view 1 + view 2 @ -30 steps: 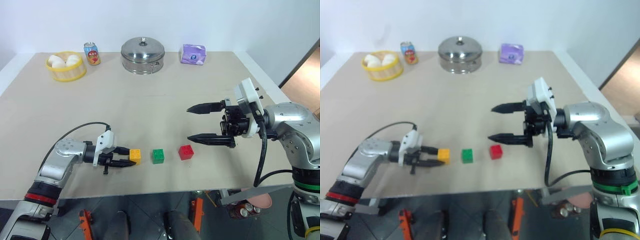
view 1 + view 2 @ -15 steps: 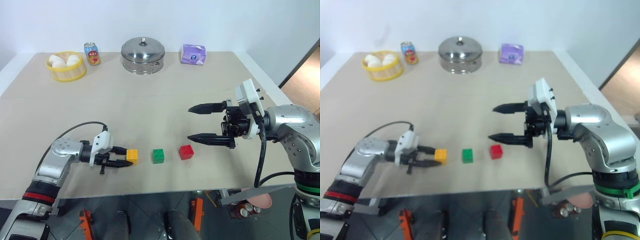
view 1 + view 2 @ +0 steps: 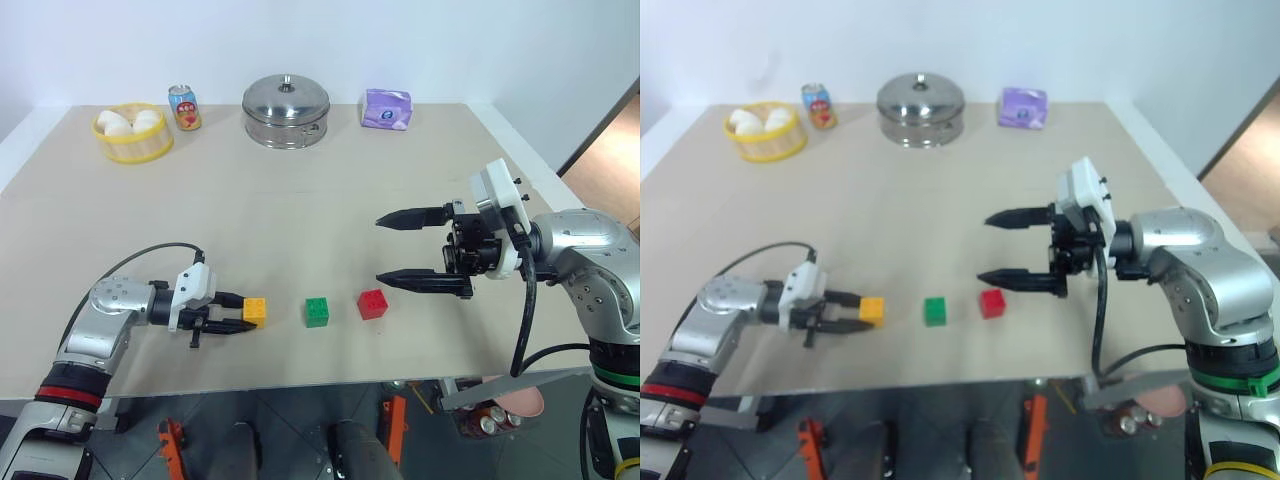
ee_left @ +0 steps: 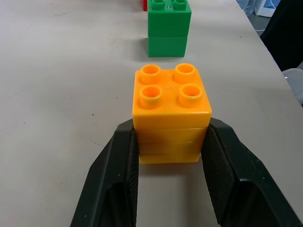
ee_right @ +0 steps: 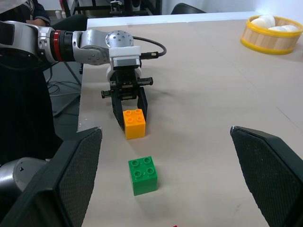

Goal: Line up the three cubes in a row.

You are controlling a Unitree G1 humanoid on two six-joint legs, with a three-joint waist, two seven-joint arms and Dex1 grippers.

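Fingers of the right gripper stand spread to their widest, grasping nothing, hovering above the counter at roughly 1 to 2 o'clock from the red cube and not touching it. Fingers of the left gripper are clenched on the yellow-orange cube; in the left wrist view one pad presses each side of the block's lower half, studs up, and the block appears to rest on the counter.

Progress: the three cubes already lie in a rough line near the counter's front edge. The green cube sits in the middle, with the red cube at its 3 o'clock, slightly toward the far side, and the yellow-orange cube at its 9 o'clock. The gap between yellow-orange and green is wider than that between green and red.

Outstanding, by judgement: settle the yellow-orange cube's spacing and release it; the red cube may want a slight nudge into line.
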